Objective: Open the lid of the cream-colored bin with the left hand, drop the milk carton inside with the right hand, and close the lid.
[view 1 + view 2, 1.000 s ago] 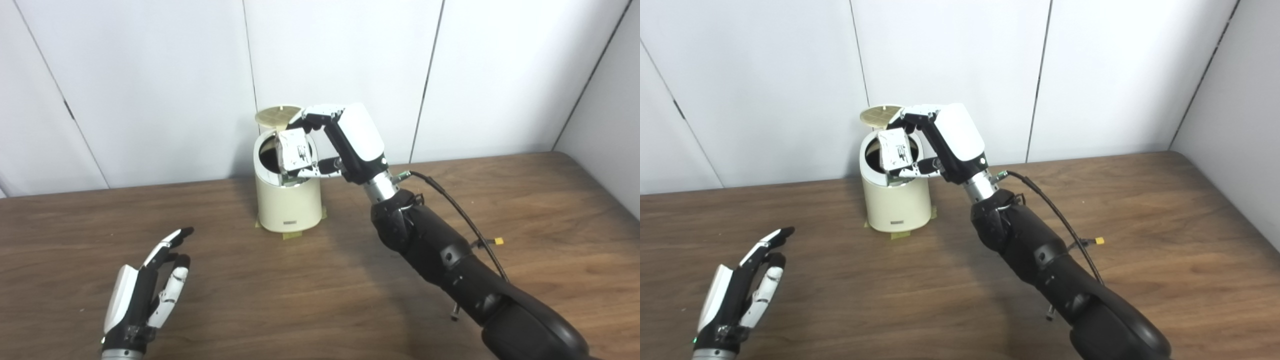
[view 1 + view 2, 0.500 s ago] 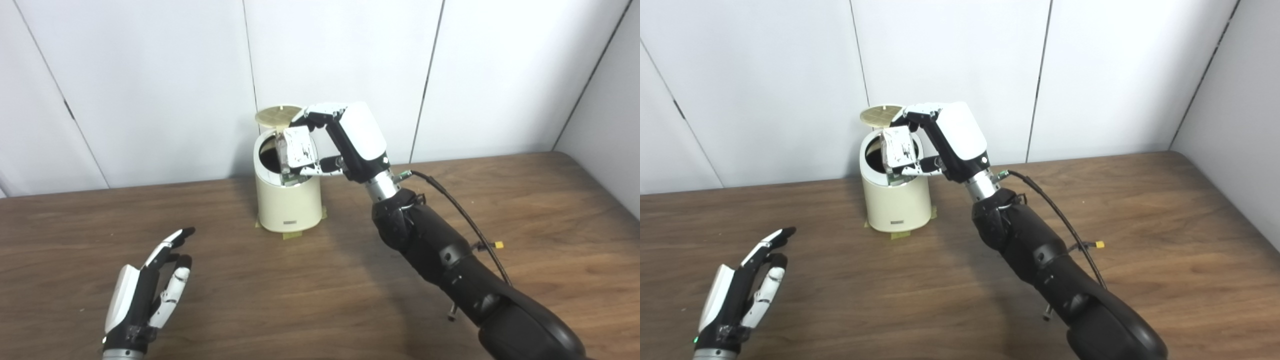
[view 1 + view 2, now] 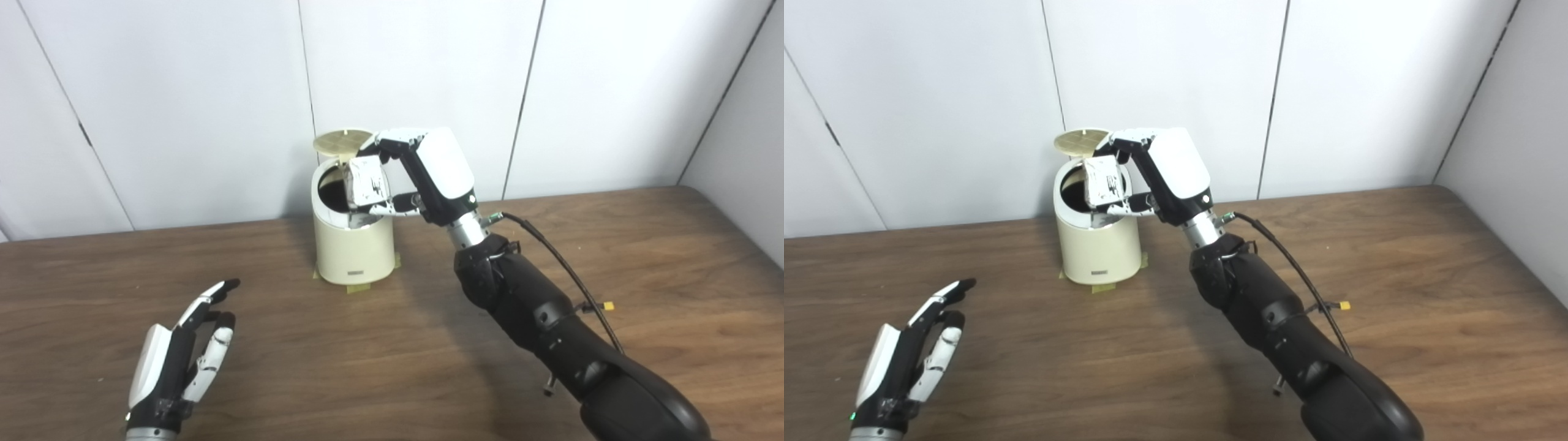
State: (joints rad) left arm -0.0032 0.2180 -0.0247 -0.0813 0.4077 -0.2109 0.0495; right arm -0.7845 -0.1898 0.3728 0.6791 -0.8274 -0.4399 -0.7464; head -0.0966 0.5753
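Note:
The cream-colored bin stands at the back of the table against the wall, with its round lid swung up and open behind the dark mouth. My right hand is shut on the small white milk carton, holding it tilted over the right side of the bin's mouth, partly above the rim. My left hand hovers part open over the table's front left, fingers spread and pointing toward the bin, holding nothing and far from it.
Yellow tape marks the bin's foot on the brown wooden table. White wall panels stand right behind the bin. A black cable with a yellow tag hangs off my right forearm.
My right hand has turned the carton and shifted it slightly up and to the right over the bin's mouth. The left hand and the lid have not moved.

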